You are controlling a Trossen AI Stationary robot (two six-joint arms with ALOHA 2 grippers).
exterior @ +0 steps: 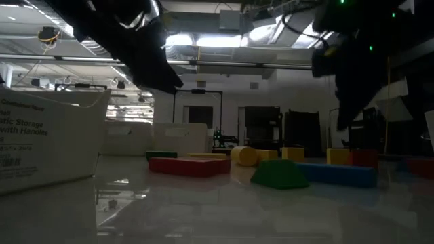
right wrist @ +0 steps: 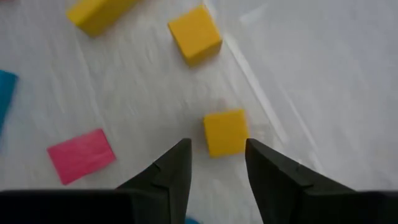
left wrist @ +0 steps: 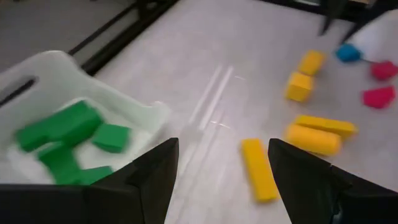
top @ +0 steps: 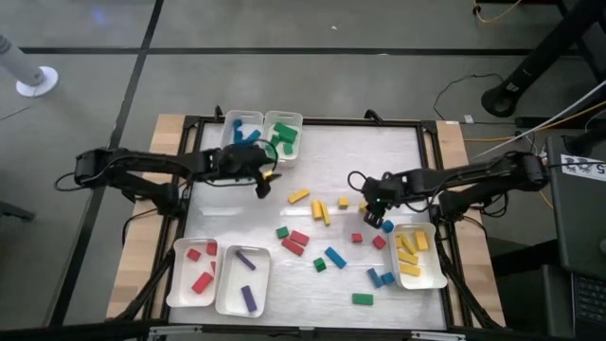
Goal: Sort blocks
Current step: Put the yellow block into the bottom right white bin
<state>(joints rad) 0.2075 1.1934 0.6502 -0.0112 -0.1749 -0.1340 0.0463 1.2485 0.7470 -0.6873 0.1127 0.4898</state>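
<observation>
Smooth, glossy white tabletop (top: 379, 152) here, faintly streaked, and scattered across it the blocks (top: 322, 248): small hard-edged solids in flat colours, cubes, bars and a cylinder or two, most of them loose in the middle and right of the table.

The left gripper (left wrist: 217, 180) hangs over the table's far-left part, fingers partly open with nothing between them. Just beside it sits a white plastic tray with rounded walls (left wrist: 59, 65), holding chunky green blocks (left wrist: 62, 127). Ahead of the open fingers a long yellow bar (left wrist: 259, 168) lies flat on the table, apart from both fingertips; beyond it a yellow cylinder on its side (left wrist: 320, 134) and a yellow cube (left wrist: 299, 86).

Over to the right gripper (right wrist: 216, 168), low above the table near the right-hand tray (top: 437, 275) (that one is stocked with yellow pieces). Its fingers stand fairly narrow, empty, and a small yellow cube (right wrist: 225, 132) sits just ahead of the gap between the tips, not gripped. Another yellow cube (right wrist: 194, 34) lies farther off, tilted at an angle, and a flat pink-red block (right wrist: 81, 155) rests off to one side.

Near the front edge, two more white trays: one with red blocks (top: 194, 265), one with purple bars (top: 248, 279). A fifth tray by the green one holds blue pieces (top: 242, 128).
</observation>
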